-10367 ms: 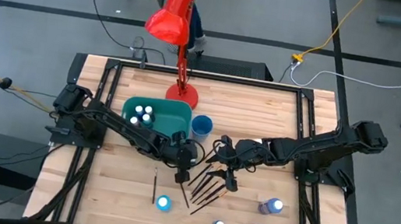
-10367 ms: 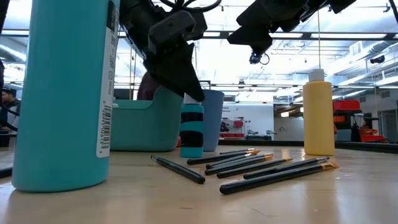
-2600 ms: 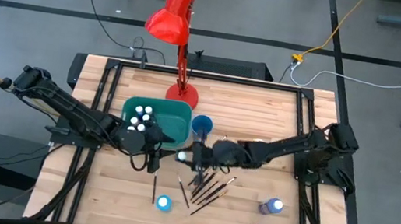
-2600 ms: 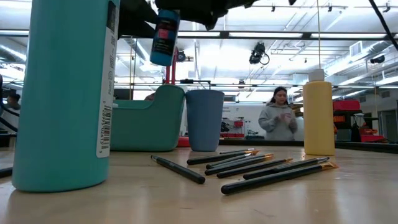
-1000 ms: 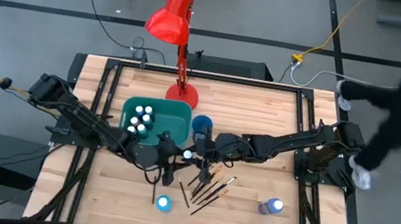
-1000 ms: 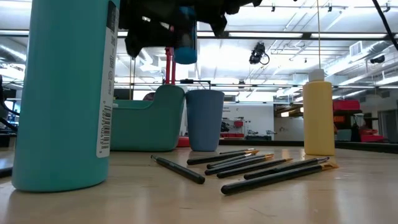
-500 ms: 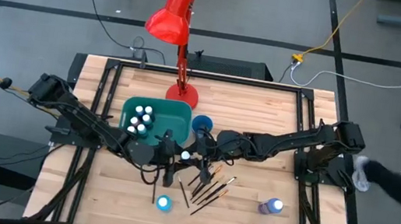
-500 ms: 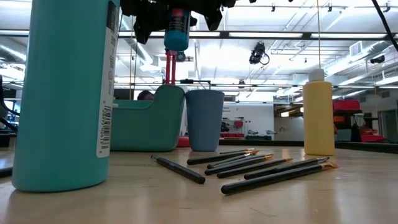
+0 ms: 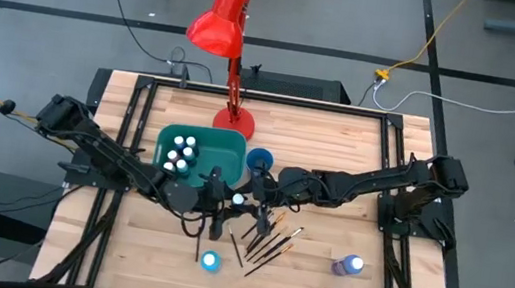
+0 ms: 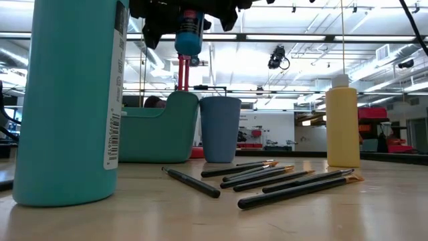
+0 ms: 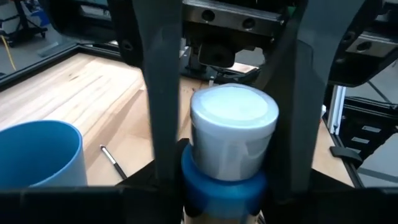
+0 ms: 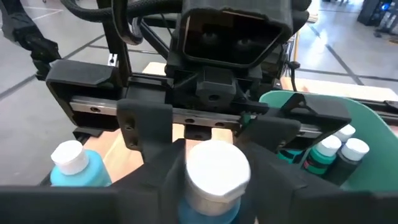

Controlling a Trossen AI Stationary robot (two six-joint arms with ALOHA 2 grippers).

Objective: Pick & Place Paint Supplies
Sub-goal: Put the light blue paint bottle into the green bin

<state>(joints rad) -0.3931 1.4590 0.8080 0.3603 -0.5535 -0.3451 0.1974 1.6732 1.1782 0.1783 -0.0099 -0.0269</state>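
Grippers, left [image 9: 222, 198] and right [image 9: 252, 200], meet mid-air near the teal bin [image 9: 199, 145]; both clasp one blue paint bottle [image 10: 189, 31].

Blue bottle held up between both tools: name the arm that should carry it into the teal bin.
Left. Its tool has fingers on both sides of the blue bottle and sits at the teal bin's edge; the right tool is farther from the bin.
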